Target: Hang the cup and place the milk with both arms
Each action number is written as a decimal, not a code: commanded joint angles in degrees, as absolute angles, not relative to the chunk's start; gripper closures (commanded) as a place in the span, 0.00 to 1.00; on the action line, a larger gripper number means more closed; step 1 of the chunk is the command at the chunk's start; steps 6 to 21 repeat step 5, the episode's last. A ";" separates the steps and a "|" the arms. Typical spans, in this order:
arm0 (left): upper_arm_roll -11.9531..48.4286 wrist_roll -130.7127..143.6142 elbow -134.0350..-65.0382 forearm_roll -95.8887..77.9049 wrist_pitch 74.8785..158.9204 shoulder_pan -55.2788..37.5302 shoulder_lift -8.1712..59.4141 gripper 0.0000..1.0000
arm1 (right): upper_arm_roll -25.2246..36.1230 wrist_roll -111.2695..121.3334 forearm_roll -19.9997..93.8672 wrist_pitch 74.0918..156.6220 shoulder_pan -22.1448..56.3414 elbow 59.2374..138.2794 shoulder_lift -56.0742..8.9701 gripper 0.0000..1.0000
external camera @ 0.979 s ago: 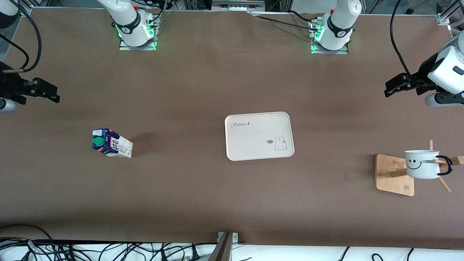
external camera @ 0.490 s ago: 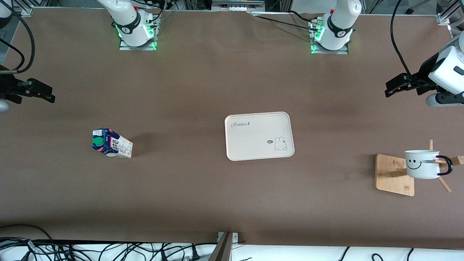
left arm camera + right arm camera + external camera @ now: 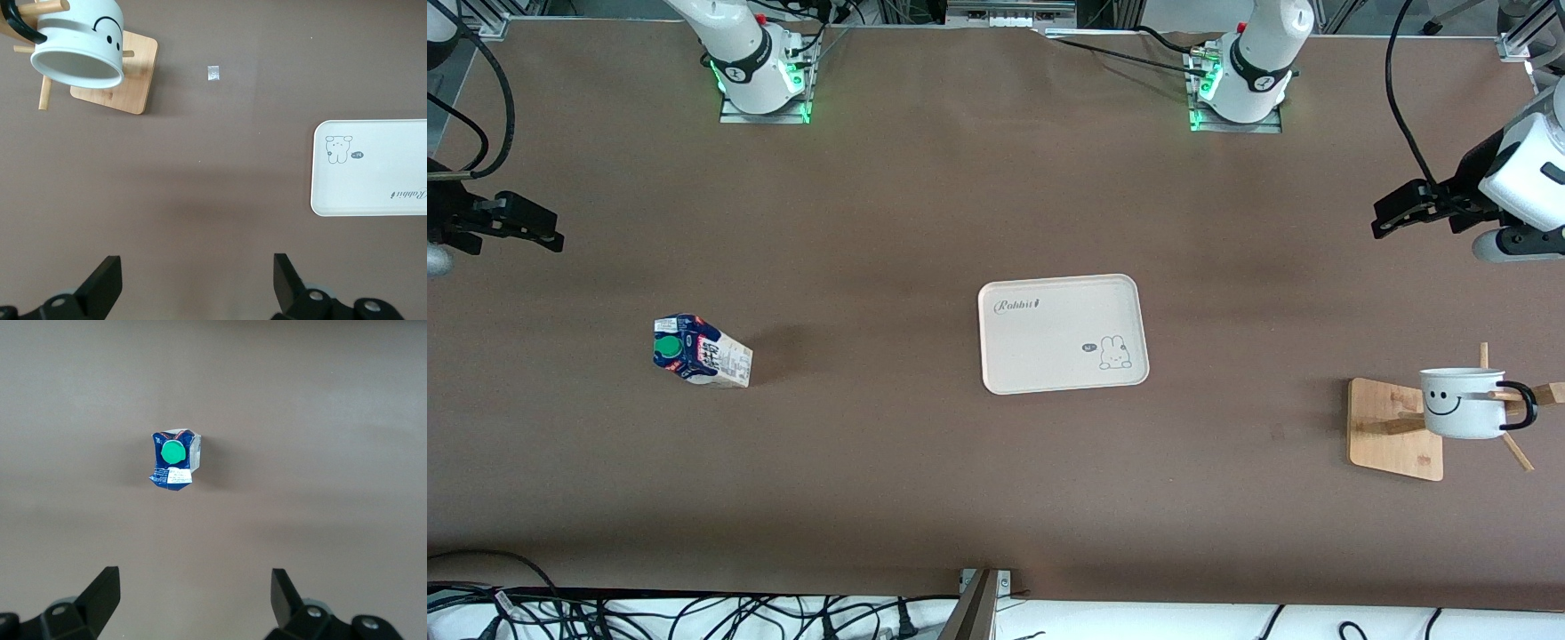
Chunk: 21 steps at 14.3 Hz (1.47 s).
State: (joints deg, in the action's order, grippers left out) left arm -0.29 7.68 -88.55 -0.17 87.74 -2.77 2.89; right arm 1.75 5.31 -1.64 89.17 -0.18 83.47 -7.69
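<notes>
1. The brown table (image 3: 925,204) fills the front view; both white jointed arms are based along its 12 o'clock edge.
2. The left arm (image 3: 1525,173) waits at about 3 o'clock in that view, its black two-finger left gripper (image 3: 1380,222) over bare table toward the left arm's end. In the left wrist view its fingers (image 3: 107,283) stand wide apart with nothing between them.
3. The right arm is mostly out of frame; its black right gripper (image 3: 551,238) hangs at about 9 o'clock over bare table at the right arm's end. Its fingers (image 3: 103,590) are also spread fully, holding nothing.
4. A cream rectangular tray (image 3: 1049,356) (a rabbit drawing and the word "Rabbit" printed on it) lies near the middle of the table, nothing on it.
5. A light wooden mug stand (image 3: 1392,444) with a flat square base and pegs sits at about 4 o'clock from the tray, toward the left arm's end.
6. The white mug with a black smiley face (image 3: 1463,404) hangs on that stand, a peg through its thin black loop handle (image 3: 1525,404).
7. The small dark-blue milk carton with a round green cap (image 3: 701,351) stands on the table at 9 o'clock from the tray, well apart from it, toward the right arm's end.
</notes>
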 commanded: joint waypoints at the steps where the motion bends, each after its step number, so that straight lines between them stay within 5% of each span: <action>1: -0.17 7.91 -87.28 0.70 86.57 -2.55 3.25 0.00 | 1.14 6.15 -2.37 88.33 -1.14 82.88 -7.47 0.00; 21: -0.18 7.91 -87.28 0.70 86.57 -2.46 3.34 0.00 | 1.14 6.15 -2.64 88.42 -1.14 82.88 -7.56 0.00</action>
